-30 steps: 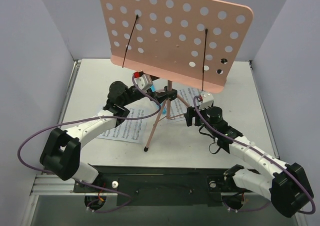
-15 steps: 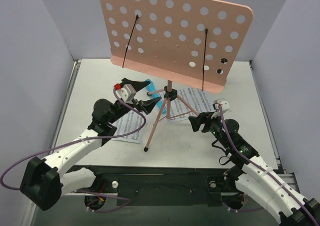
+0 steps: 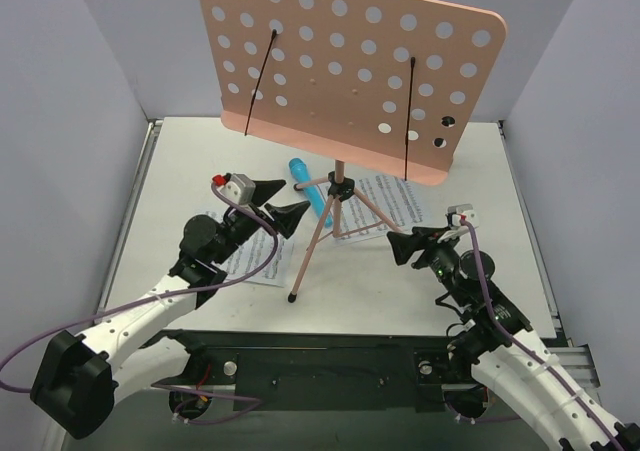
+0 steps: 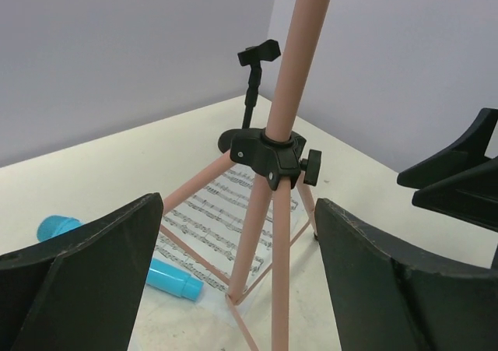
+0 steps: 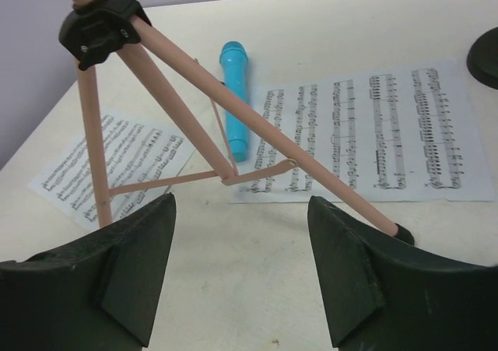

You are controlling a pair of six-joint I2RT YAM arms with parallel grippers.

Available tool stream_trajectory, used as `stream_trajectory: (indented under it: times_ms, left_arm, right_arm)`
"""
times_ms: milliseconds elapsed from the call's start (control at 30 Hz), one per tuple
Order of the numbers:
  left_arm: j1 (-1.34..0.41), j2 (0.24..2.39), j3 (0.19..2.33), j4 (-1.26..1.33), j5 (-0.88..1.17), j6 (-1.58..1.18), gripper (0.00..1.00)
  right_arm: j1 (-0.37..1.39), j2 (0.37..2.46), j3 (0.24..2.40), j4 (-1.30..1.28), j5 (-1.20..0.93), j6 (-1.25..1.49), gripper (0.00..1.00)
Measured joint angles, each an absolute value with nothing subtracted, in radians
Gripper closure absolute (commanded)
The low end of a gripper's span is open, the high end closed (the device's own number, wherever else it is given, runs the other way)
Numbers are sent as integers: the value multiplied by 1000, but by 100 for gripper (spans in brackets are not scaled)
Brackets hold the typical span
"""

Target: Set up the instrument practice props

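Left gripper (image 4: 237, 211) and right gripper (image 5: 240, 203) both gape wide, empty, flanking the music stand (image 3: 340, 71) legs. Blue microphone (image 3: 307, 186) lies flat on the table (image 3: 200, 161) by the sheets (image 5: 366, 125) (light, smooth, probably rolls), so pinch across mid-barrel.

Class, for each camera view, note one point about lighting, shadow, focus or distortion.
Top external: soft even light, faint shadows; the pink music stand looms large near the lens. Left wrist: sharp from tripod hub to far mic stand. Right wrist: sheet-music page crisp, blue microphone barely shadowed.
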State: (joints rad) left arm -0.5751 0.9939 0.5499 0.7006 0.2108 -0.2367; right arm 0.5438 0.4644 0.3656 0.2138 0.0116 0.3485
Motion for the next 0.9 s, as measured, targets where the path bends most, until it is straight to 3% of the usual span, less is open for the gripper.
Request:
stream_trajectory:
  times_ms: [233,567,900]
  left_arm:
    - [-589,1050,536,770,239,-305,10]
    - [-628,1103,518,820,252,-319,11]
    - [-667,1142,447,838,254,-310,11]
  right_arm:
    - [544,551,365,320,-81,427,48]
    - [551,788,413,565,-165,473,51]
    - [567,999,456,865,-120,754,55]
